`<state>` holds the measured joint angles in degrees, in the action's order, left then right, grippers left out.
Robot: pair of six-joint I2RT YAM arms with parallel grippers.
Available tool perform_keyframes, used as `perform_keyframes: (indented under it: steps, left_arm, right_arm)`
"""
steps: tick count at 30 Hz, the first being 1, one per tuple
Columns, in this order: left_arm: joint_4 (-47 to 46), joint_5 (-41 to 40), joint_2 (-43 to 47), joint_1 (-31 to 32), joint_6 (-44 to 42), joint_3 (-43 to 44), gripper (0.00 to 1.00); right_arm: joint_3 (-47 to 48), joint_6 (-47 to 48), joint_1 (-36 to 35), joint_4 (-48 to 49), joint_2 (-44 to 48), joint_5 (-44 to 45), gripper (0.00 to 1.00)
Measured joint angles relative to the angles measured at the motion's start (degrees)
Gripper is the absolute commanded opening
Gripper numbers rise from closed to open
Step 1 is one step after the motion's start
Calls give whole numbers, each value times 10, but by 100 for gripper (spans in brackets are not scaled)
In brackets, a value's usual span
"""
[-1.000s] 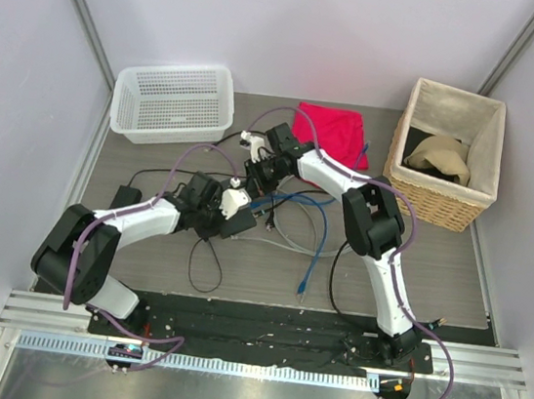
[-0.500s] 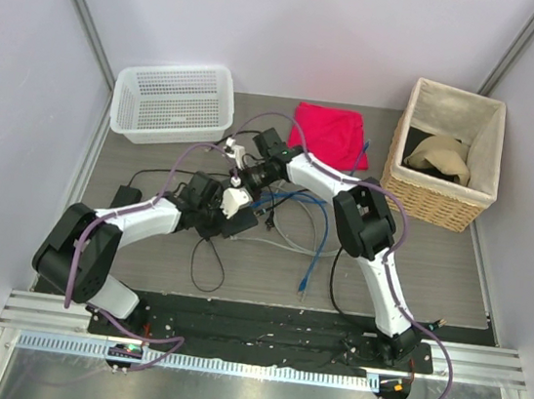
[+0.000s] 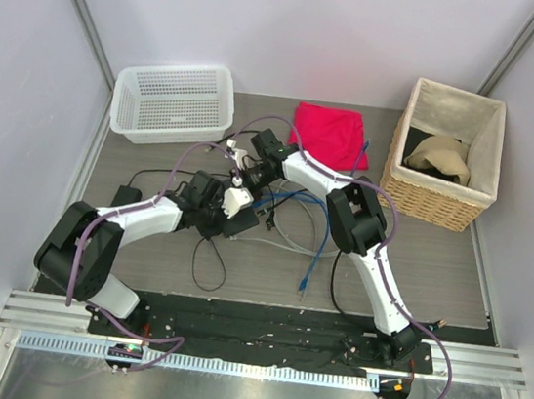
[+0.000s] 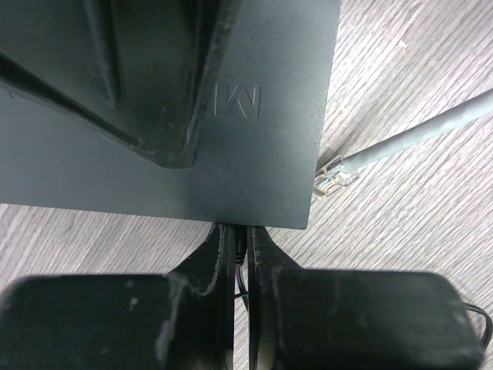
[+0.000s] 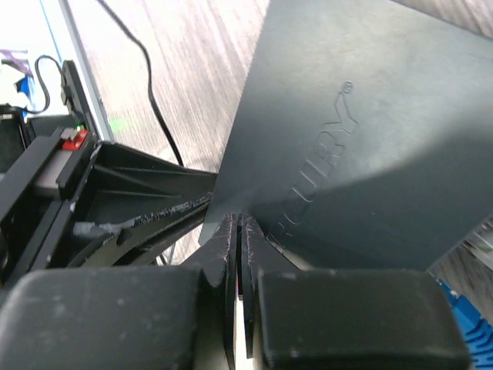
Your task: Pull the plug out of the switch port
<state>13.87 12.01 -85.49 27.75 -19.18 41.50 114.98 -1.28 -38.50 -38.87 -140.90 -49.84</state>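
While both grippers are sitting closed, a thin black cable end is showing between the fingers of the left one, and nothing between those of the right. The left gripper (image 4: 236,235) is parking its tips right at the near edge of the switch (image 4: 269,154), with the black box spreading out ahead of it and flat on the worktop (image 4: 416,231). The right gripper (image 5: 239,231) is likewise meeting an edge of the switch, with the embossed lid rising ahead and to its right. I can't tell whether either one is actually pinching the shell or just pressing on it.

The plug (image 4: 331,176) is lying ahead and to the right of the left gripper, just beside the switch's side edge, with its grey cable (image 4: 416,135) trailing off further right. The port face isn't showing, so I can't tell if it's seated or already out. A blue cable (image 5: 466,327) is showing low to the right of the right gripper.

Handling, as I'm judging it:
- The switch is looking light, stiff and smooth, so it's likely going to slide unless pinned.
- The plug is small, hard, clear plastic, and the latch tab is probably brittle.
- Grip the plug body with the tab squeezed, not the floppy cable.
- Pull straight out along the port.
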Motion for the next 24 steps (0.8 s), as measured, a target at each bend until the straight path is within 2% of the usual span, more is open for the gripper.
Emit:
perform_keyframes:
  steps: [2, 4, 7, 14, 20, 24]
  left_arm:
    - [0, -1, 0, 1, -8, 0, 4]
    - [0, -9, 0, 2, -12, 0, 0]
    - [10, -22, -5, 4, -19, 9, 0]
    - [141, 127, -85, -62, -26, 111, 0]
    - [109, 137, -49, -68, -23, 65, 0]
    - [123, 152, -27, -71, -33, 44, 0]
  right_arm:
    - [0, -19, 1, 0, 1, 11, 1]
    - [2, -35, 1, -2, 1, 22, 1]
    - [5, -47, 1, -2, 1, 33, 1]
    - [4, -50, -1, 4, 4, 53, 1]
    - [-9, -39, -3, 12, 12, 60, 1]
    - [-8, -34, -12, 7, 10, 58, 1]
